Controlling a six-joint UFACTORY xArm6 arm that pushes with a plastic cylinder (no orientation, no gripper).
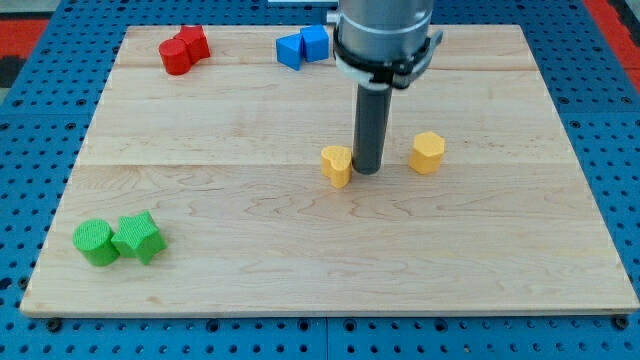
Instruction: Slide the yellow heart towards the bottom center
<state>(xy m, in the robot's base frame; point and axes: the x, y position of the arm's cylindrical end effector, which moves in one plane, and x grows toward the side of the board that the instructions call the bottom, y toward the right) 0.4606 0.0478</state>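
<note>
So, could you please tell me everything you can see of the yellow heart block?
The yellow heart is a small, chunky block of matte, evenly yellow material, lying flat on the wooden board slightly above its centre. Its lobes are easy to make out from this angle. My tip stands right at its right-hand side in the view, apparently touching it. Another yellow block sits apart, further to the view's right. Nothing else touches the heart.

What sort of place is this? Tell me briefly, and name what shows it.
Probably a robotics lab test bench: a wooden board lies on blue perforated pegboard, small coloured blocks are grouped on it, and my tip rests just to the view's right of the yellow heart.
</note>
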